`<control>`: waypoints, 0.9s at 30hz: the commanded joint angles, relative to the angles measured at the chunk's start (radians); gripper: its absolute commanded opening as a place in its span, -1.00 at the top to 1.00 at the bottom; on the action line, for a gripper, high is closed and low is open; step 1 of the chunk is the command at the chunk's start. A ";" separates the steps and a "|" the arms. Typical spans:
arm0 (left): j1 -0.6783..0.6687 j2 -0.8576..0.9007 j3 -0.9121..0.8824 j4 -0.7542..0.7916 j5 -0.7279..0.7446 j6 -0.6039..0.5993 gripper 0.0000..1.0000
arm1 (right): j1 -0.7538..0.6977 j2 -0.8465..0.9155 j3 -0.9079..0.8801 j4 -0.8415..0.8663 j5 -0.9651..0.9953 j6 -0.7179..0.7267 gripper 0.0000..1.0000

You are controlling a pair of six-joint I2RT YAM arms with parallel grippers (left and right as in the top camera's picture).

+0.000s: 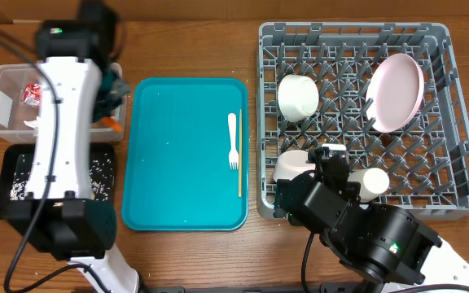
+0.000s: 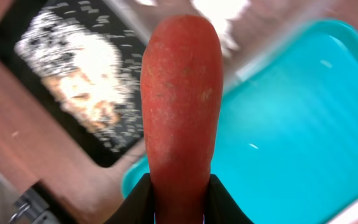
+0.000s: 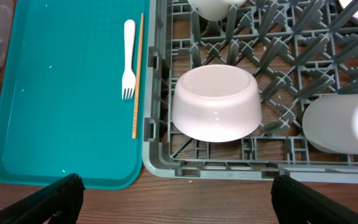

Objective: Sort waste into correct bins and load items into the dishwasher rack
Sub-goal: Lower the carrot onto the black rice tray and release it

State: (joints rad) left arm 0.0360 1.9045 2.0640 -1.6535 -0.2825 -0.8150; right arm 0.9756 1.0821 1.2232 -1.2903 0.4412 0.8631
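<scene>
the small carrot [image 2: 180, 106] is off the worktop, pinched at one end by the left jaws, which are clamped on it from both sides with most of its length sticking out past the tips. seen from overhead it hangs under the left arm [image 1: 59, 122], at the edge where the clear tub [image 1: 6, 89], the black tray [image 1: 10, 167] and the teal tray [image 1: 177, 155] come near one another. the left wrist view shows the black tray with its scatter of rice [image 1: 100, 175] below and to one side of it.

it looks light and stiff, with a smooth, rounded skin, so it will not crush. it could twist or slide out of an end hold like this one, and a grip nearer the middle, across the thick part, would likely be steadier.

farther out, the fork [image 1: 233, 140] and chopstick [image 1: 239, 155] lie side by side on the teal tray. the right jaws stand wide apart and empty over the near edge of the dishwasher rack [image 1: 454, 122], just before a bowl [image 3: 216, 102].
</scene>
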 commanded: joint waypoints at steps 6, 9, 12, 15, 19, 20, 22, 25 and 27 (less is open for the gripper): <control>0.183 -0.016 -0.003 -0.028 -0.031 0.034 0.87 | -0.003 -0.001 0.007 0.008 0.002 -0.003 -1.00; 0.256 -0.016 -0.022 -0.035 -0.019 0.050 0.87 | -0.003 -0.002 0.007 0.010 0.002 -0.003 -1.00; 0.327 -0.018 -0.062 -0.036 0.026 0.091 0.90 | -0.003 -0.002 0.007 0.010 0.002 -0.003 -1.00; 0.401 -0.029 -0.137 -0.003 0.047 0.115 0.91 | -0.003 -0.002 0.007 0.021 0.002 -0.003 -1.00; 0.469 -0.059 -0.284 0.102 0.055 0.142 0.91 | -0.003 -0.001 0.007 0.029 0.002 -0.003 -1.00; 0.482 -0.067 -0.321 0.132 0.063 0.143 0.91 | -0.003 -0.002 0.007 0.029 0.002 -0.003 -1.00; 0.509 -0.080 -0.395 0.192 0.092 0.143 0.91 | -0.003 -0.002 0.007 0.029 0.002 -0.003 -1.00; 0.557 -0.086 -0.504 0.296 0.182 0.159 0.92 | -0.003 -0.002 0.007 0.029 0.002 -0.003 -1.00; 0.578 -0.085 -0.559 0.352 0.207 0.161 0.92 | -0.003 -0.002 0.007 0.029 0.002 -0.003 -1.00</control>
State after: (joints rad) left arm 0.5812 1.8565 1.5780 -1.3495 -0.1596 -0.6827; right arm 0.9760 1.0821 1.2232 -1.2675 0.4408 0.8635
